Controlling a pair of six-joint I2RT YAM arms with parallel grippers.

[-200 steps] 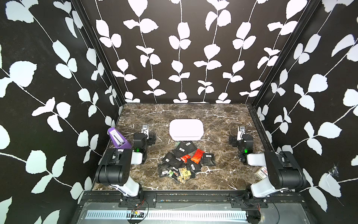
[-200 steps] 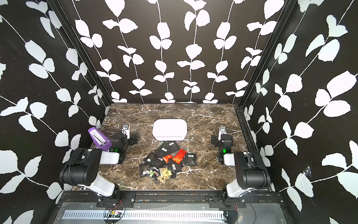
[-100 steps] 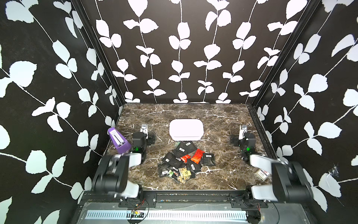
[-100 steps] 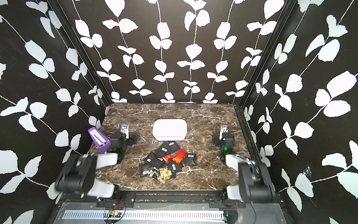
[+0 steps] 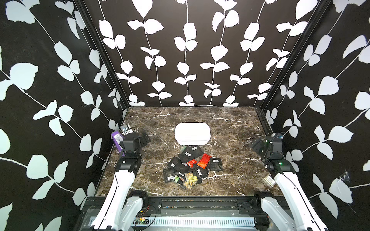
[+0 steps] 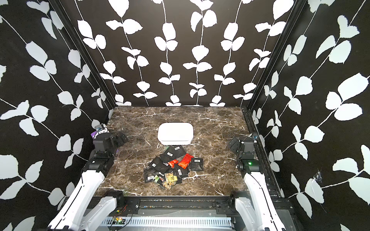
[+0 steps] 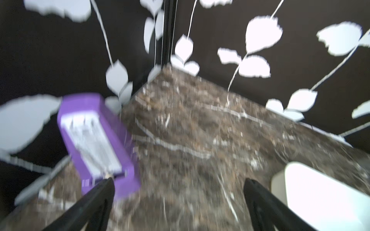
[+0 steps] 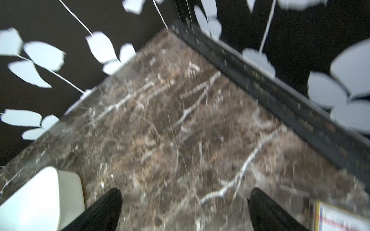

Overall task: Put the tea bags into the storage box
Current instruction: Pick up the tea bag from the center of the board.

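Observation:
The tea bags [image 5: 192, 168] [image 6: 172, 170] lie in a loose pile mid-table: mostly black sachets with barcode labels, a few orange-red, yellow or green. Just behind the pile stands the white storage box [image 5: 192, 133] [image 6: 175, 133] [image 7: 328, 196] [image 8: 36, 200]. My left gripper [image 5: 145, 138] [image 6: 122, 137] [image 7: 178, 182] hovers open at the table's left side, well clear of the pile. At the right side my right gripper [image 5: 255, 145] [image 6: 233, 145] [image 8: 183, 192] is open too. Both wrist views are blurred and show only bare marble between the jaws.
A purple metronome [image 5: 117, 140] [image 7: 96, 140] stands against the left wall beside the left gripper. A small white-and-red card box [image 5: 269, 180] [image 8: 340, 218] lies by the right wall near the right arm. Black leaf-patterned walls close in three sides.
Both arms have unfolded from their low folded pose and lifted, raising the grippers above the table's sides. The tea bags and the storage box have not moved.

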